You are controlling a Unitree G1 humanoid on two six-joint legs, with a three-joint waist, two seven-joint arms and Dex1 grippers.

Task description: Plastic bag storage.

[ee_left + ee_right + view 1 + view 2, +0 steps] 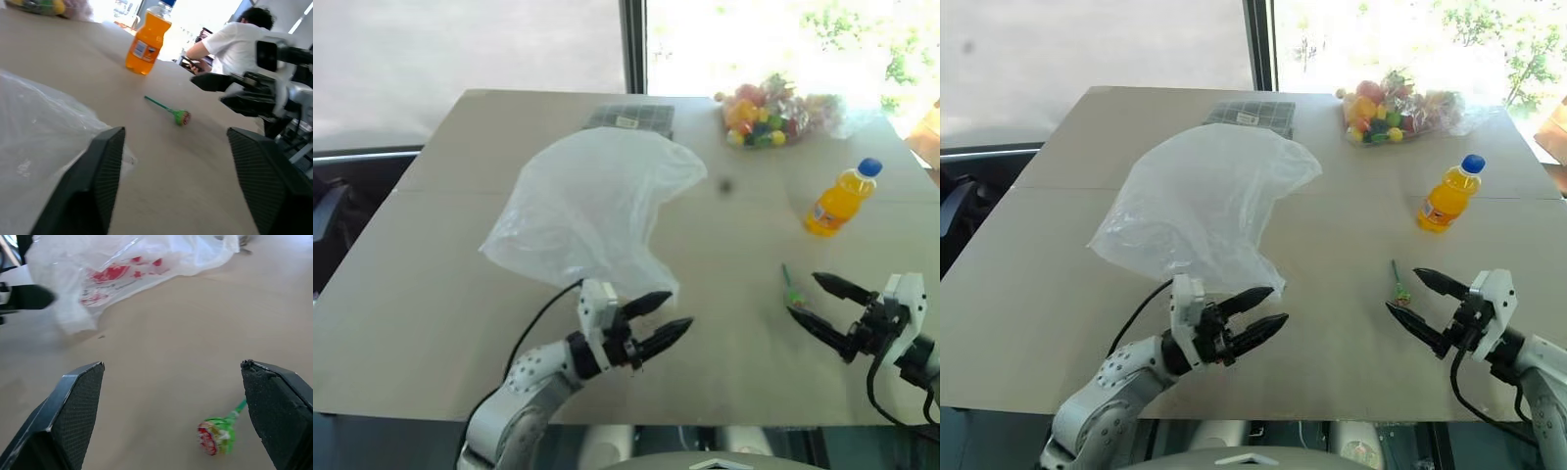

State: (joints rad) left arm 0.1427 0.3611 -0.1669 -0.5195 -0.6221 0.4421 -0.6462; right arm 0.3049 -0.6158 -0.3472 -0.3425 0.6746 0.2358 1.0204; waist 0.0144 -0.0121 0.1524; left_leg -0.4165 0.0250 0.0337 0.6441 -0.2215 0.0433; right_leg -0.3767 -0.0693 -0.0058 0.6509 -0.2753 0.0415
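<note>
The plastic bag (592,206) is seen lying puffed up on the left half of the table (421,323), reaching from near the far edge down toward the near edge. Red print is shown on its side in the right wrist view. Just below the bag's near tip the left gripper (664,318) is held, its two black fingers spread apart and nothing gripped between them; the bag's lower edge lies just beside the upper finger, and whether film and finger touch cannot be told. A dark flat packet (629,118) is seen at the far edge behind the bag. Further right, a green lollipop (792,291) lies on the table just beside the right gripper (811,299), whose fingers are also spread wide and empty, well apart from the bag. An orange bottle (842,199) stands upright beyond it, and a bag of colourful toy fruit and vegetables rests near the far right corner.
</note>
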